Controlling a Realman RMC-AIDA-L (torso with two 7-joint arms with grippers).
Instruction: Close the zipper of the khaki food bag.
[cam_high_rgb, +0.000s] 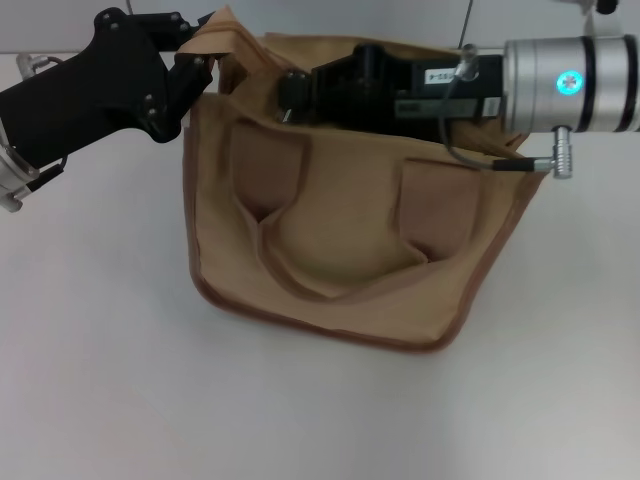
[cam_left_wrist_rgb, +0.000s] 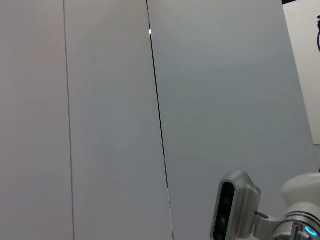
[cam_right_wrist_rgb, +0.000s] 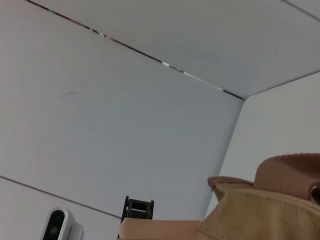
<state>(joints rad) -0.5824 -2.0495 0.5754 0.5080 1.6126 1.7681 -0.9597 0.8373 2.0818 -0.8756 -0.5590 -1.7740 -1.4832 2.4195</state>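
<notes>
I am looking down from the head camera at a plain white tabletop (cam_high_rgb: 110, 380). The khaki food bag (cam_high_rgb: 340, 250) is sitting directly on it, a little beyond the middle, its brown-trimmed bottom edge resting flat on the surface and its front pocket and one handle loop facing me. I am seeing nothing else lying on the tabletop around the bag, in front or to either side.
</notes>
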